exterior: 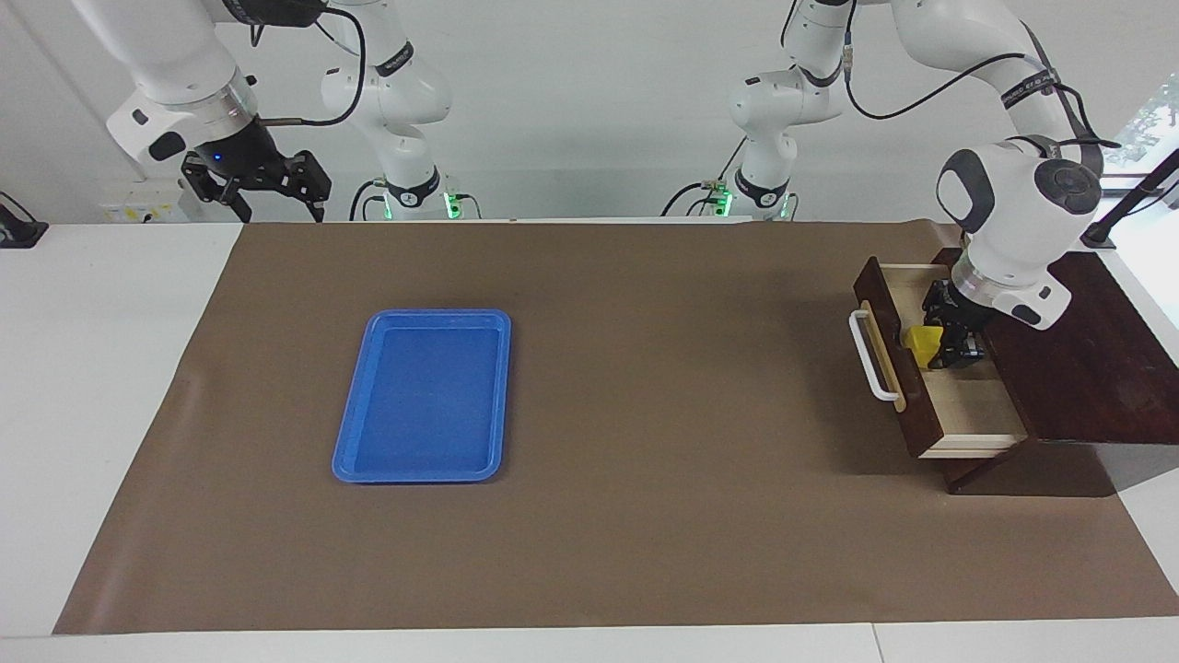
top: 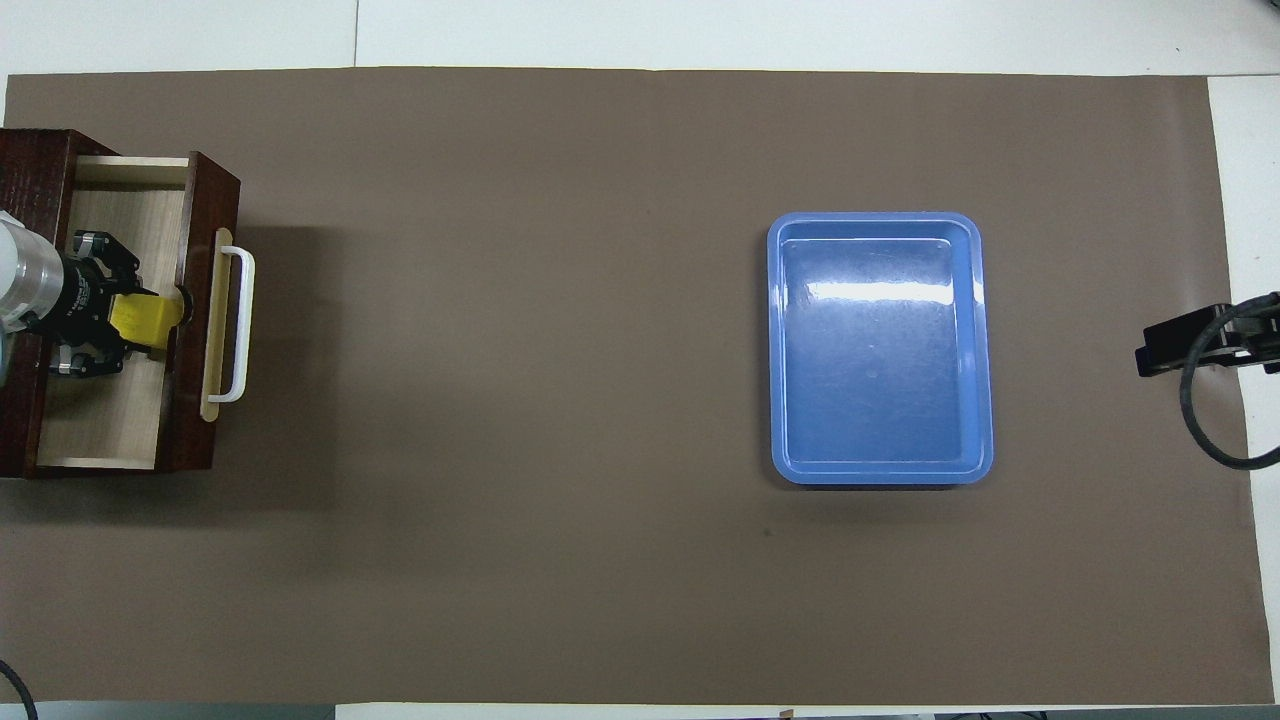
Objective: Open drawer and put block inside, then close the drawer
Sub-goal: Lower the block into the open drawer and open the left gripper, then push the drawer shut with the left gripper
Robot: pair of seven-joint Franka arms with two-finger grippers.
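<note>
Now placing: left gripper point(exterior: 932, 346) fingers pinch the block point(exterior: 922, 343) inside the open drawer point(exterior: 967, 405), tray point(exterior: 424, 396) at three o'clock; next, release. Right gripper point(exterior: 267, 189) waits, fingers spread.

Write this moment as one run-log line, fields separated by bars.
drawer: open | block: held by left gripper inside drawer | right gripper: raised, waiting | blue tray: untouched

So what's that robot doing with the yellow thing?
The left gripper is holding the yellow block down inside the open drawer, whose white handle is pulled out. The block hasn't been let go yet. The right gripper waits up in the air at its own end of the table. The blue tray sits empty.
</note>
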